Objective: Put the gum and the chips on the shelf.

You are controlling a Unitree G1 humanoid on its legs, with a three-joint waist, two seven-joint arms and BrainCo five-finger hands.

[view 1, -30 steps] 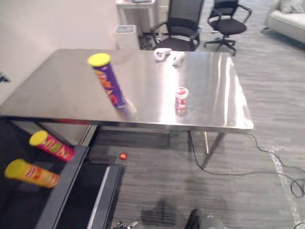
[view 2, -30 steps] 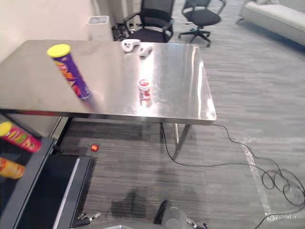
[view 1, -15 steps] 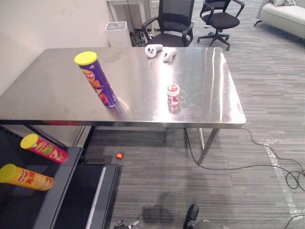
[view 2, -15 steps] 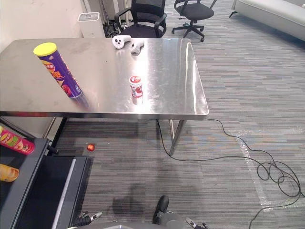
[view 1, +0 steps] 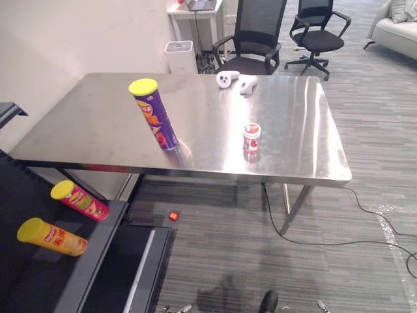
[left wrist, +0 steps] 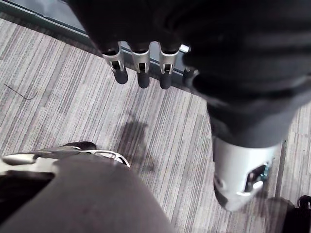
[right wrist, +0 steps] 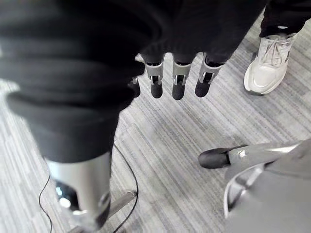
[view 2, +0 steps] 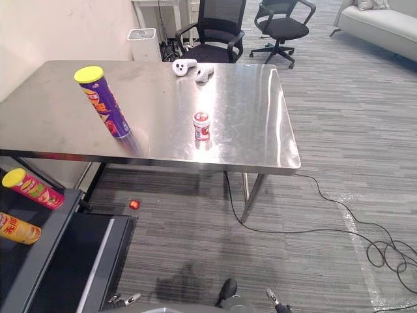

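A tall purple chips can (view 1: 156, 122) with a yellow lid stands on the steel table (view 1: 91, 124), left of the middle. The small red and white gum tub (view 1: 251, 137) stands to its right, nearer the table's front edge. The dark shelf (view 1: 85, 261) lies low at my left, with a red chips can (view 1: 81, 199) and an orange chips can (view 1: 52, 237) standing on it. My left hand (left wrist: 141, 73) hangs over the floor, fingers straight, holding nothing. My right hand (right wrist: 178, 80) hangs the same way, open and empty.
Two white controllers (view 1: 236, 81) lie at the table's far side. Office chairs (view 1: 254, 39) and a white bin (view 1: 177, 55) stand behind it. A small red ball (view 1: 173, 216) lies on the floor under the table's front edge. A person's white shoe (right wrist: 267, 68) is near my right hand.
The whole picture has shifted, so the camera has moved. The can, the tub and the shelf cans keep their places.
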